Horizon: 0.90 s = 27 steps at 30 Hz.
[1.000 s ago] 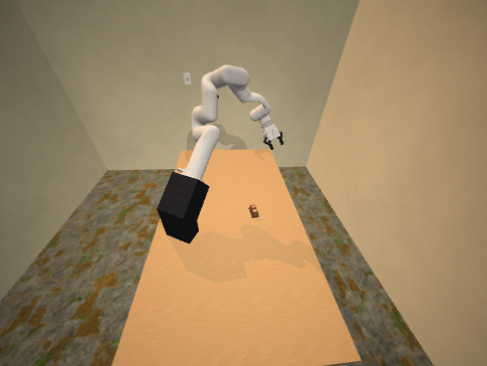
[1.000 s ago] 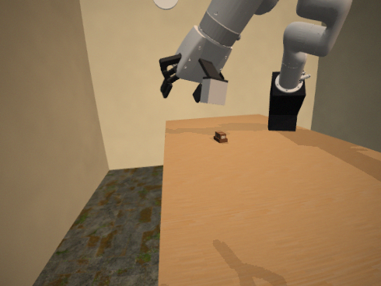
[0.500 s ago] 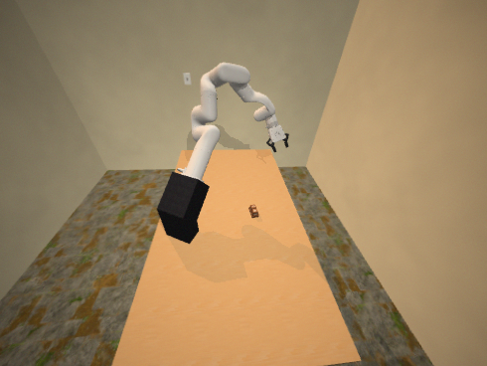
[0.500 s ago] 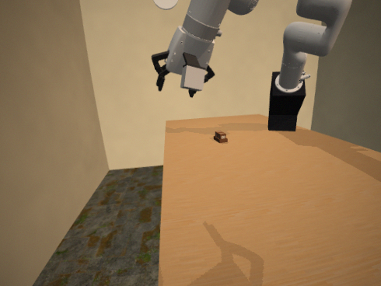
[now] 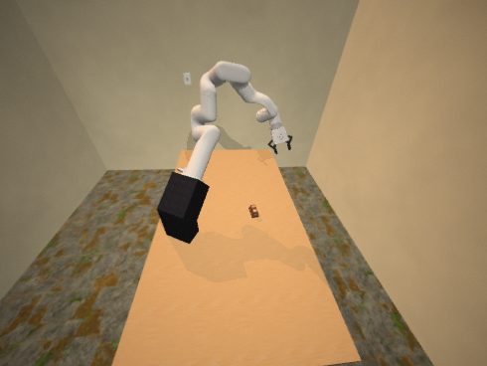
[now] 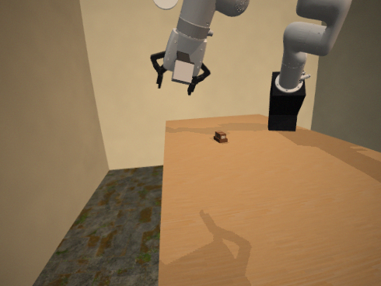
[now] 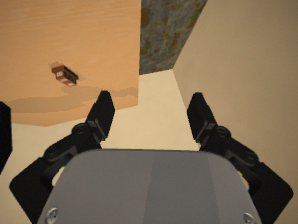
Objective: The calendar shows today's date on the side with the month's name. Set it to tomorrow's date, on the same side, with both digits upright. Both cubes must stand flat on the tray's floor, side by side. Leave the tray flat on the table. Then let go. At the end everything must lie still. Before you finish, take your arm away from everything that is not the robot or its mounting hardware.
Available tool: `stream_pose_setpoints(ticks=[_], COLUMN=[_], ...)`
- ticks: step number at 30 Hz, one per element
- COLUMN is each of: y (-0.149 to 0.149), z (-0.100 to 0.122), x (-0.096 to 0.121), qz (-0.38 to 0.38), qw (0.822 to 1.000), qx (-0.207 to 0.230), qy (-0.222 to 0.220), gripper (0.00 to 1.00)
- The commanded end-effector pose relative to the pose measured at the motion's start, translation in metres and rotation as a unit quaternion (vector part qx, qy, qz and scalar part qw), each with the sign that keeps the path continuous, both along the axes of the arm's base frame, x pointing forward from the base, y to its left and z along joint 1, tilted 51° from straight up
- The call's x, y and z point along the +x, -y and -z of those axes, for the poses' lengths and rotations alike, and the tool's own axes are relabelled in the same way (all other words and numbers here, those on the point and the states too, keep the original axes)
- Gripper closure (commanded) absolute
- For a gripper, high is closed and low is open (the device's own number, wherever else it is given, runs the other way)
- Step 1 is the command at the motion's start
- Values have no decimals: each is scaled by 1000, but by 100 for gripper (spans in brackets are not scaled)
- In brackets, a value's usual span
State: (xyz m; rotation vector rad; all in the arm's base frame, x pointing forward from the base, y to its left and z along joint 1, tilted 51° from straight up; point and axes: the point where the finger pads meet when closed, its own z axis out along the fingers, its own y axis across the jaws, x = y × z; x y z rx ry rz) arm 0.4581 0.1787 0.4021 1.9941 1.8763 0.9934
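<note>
Fingers hang wide open, well apart from the calendar.

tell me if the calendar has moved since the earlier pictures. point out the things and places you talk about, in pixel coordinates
No; the calendar (image 5: 253, 211) (image 6: 221, 137) (image 7: 65, 75) sits at the same spot relative to the black pedestal (image 5: 182, 199) (image 6: 282, 113) in the exterior view.
</note>
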Motion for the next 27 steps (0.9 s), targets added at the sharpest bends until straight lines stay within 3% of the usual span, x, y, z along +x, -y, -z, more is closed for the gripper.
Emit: stream_pose_setpoints(ticks=[1,2,3,13,15,27], y=[2,2,17,17,46,47], z=[-1,-1,14,14,47,49], x=[1,1,5,5,11,12], qz=[1,1,16,16,48,50], qw=[1000,1000,999,999,992,991], qx=[2,2,35,35,100,104], qy=[1,1,-22,-22,-68,-71], gripper=[0,0,0,0,0,0])
